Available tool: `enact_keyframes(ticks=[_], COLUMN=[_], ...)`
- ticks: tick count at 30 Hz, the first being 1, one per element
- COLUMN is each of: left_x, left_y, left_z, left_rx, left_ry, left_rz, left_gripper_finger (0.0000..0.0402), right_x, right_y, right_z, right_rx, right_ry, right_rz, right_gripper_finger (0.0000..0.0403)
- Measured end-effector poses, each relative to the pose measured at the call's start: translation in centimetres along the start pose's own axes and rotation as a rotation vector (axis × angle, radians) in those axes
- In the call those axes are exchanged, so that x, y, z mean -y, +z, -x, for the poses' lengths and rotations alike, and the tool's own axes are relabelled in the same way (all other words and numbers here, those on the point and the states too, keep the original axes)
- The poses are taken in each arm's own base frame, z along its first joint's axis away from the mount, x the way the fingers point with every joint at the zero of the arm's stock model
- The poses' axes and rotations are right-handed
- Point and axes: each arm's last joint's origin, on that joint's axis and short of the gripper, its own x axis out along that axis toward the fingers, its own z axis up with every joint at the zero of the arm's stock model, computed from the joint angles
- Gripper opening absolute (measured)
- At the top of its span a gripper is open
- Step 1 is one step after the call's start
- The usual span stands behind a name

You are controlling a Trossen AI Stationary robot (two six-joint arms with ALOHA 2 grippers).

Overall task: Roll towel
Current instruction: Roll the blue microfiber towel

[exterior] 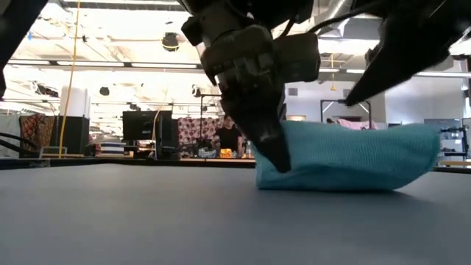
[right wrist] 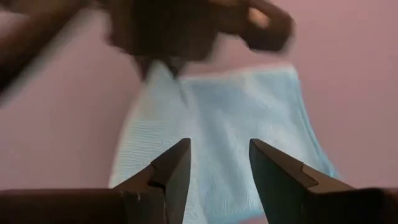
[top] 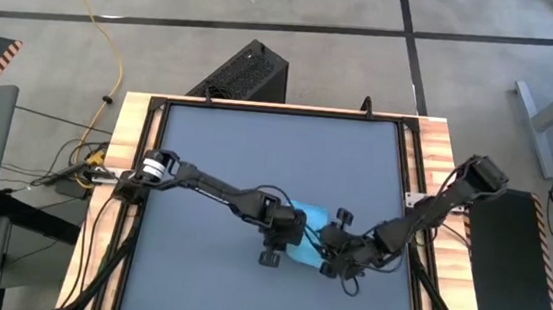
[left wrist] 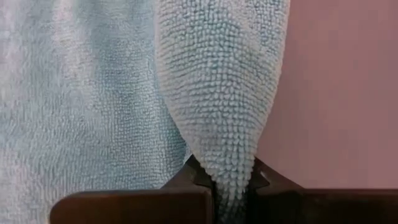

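Left wrist view, left gripper (left wrist: 231, 186) pinching towel (left wrist: 217, 93) fold, right gripper (right wrist: 219, 163) parted

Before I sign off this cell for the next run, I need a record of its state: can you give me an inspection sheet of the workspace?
Surface: dark grey table, bare apart from the towel.
Job's things: blue towel bunched near the table's middle, not yet a roll.
Clutter: nothing seen.
Grippers: left gripper shut on a towel fold; right gripper open, jaws apart, over the towel.
Cables: yellow cable on the floor, more wires at the table's left edge.
Surroundings: black box behind the table; a person far off in the room.
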Motion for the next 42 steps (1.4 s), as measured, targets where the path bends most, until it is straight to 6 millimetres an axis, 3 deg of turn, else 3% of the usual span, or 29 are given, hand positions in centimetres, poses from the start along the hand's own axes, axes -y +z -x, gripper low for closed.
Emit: enact_keyframes(ticks=[5,9,16,24,29,36,42], left_x=[-0.6,-0.6,-0.7,-0.8,-0.7,-0.7,-0.8], left_y=[0.2,0.3,0.8,1.0,1.0,1.0,1.0], left_z=[0.2,0.2,0.3,0.2,0.2,0.2,0.2], left_rx=[0.011,0.019,0.074,0.097,0.097,0.097,0.097], left_ry=[-0.092,-0.127,-0.099,-0.035,-0.039,-0.038,-0.038], left_rz=[0.007,-0.021,-0.028,-0.050,-0.055,-0.056,-0.060], left_gripper_finger=[0.0001,0.0001,0.0007,0.0010,0.0010,0.0011,0.0011], right_x=[-2.1,-2.2,1.1,5.3,6.5,8.4,8.2], right_y=[-0.2,-0.7,1.1,1.8,2.2,3.3,5.0], right_z=[1.9,2.5,3.9,5.5,6.9,10.6,13.8], right_rx=[0.091,0.118,0.215,0.151,0.195,0.395,0.574], right_ry=[0.115,0.064,-0.117,-0.236,-0.251,-0.254,-0.123], right_rz=[0.185,0.147,-0.085,-0.070,-0.090,-0.203,-0.230], right_gripper_finger=[0.0191,0.0191,0.0191,0.0191,0.0191,0.0191,0.0191])
